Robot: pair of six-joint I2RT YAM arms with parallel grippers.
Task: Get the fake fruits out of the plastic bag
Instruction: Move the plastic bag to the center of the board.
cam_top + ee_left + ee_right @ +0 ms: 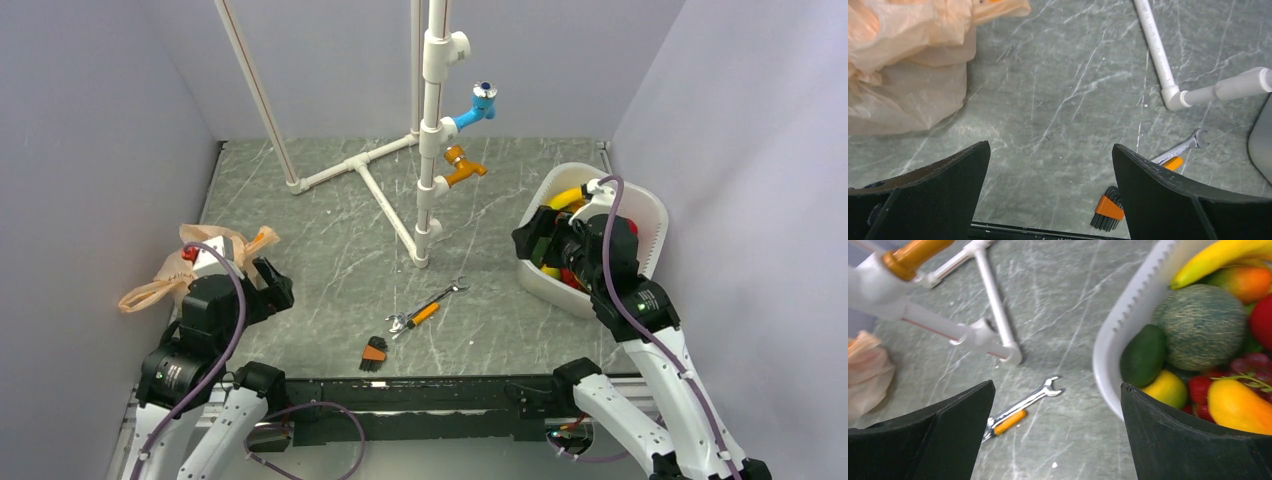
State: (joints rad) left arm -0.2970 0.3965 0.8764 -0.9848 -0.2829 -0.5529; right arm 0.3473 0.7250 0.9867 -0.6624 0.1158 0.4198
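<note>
We see the plastic bag (150, 293) crumpled at the left of the top view. Its long axis runs from lower left to upper right, and something red shows at its top. The white basket (655, 205) at right holds a banana (1218, 257), a netted melon (1200, 325) and other fruits. The left gripper (1050, 150) and right gripper (1058, 390) both gape wide, holding nothing.

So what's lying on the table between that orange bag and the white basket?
In the top view, between the plastic bag and the basket: the pipe stand, and nearer, a wrench and hex keys.
</note>
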